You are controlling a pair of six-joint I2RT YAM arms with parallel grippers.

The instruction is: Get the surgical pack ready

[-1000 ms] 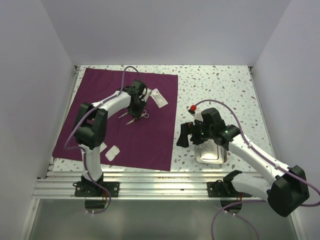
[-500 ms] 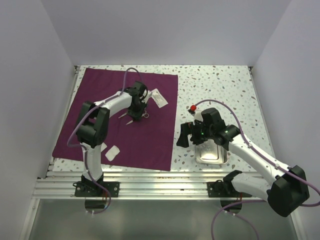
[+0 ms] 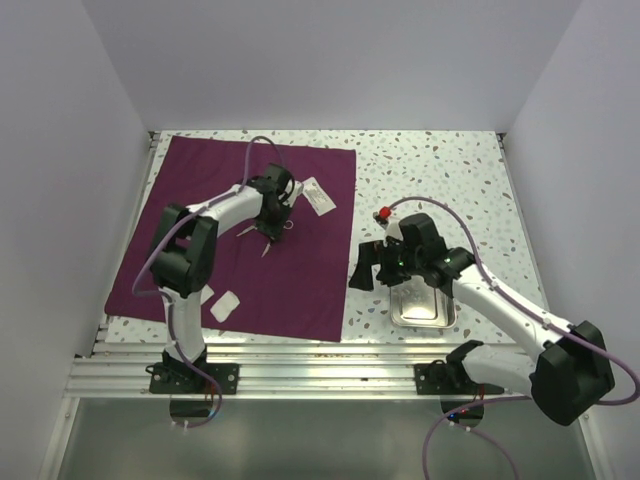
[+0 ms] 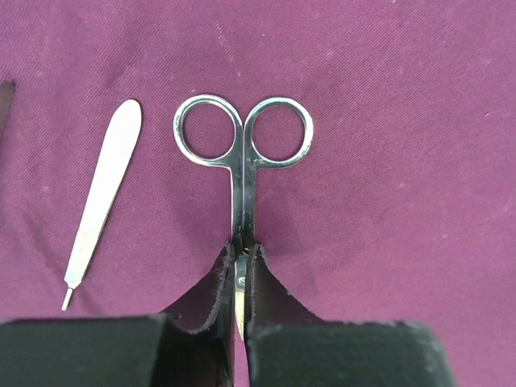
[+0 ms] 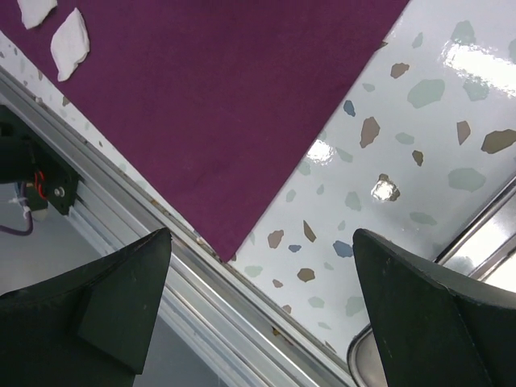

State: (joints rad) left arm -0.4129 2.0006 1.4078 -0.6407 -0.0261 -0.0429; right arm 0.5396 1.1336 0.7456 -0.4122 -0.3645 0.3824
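Scissors (image 4: 242, 161): on the maroon cloth (image 4: 403, 121), blades pinched by the left gripper (image 4: 240, 266), likely for lining up beside the scalpel handle (image 4: 101, 193). Right gripper (image 5: 262, 242): spread wide, empty, poised between cloth corner and steel tray (image 3: 430, 312)

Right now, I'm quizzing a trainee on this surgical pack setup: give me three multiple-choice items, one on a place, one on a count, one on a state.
1. Where is the steel tray? A) on the maroon cloth B) on bare tabletop right of the cloth C) under the cloth
2. How many white pads lie by the cloth's near edge? A) two B) none C) five
3. The left gripper is: A) wide open B) holding a pad C) shut on the scissors
Answers: 1B, it sits on speckled table off the cloth; 2A, two show there; 3C, its fingers pinch the scissors' blades.
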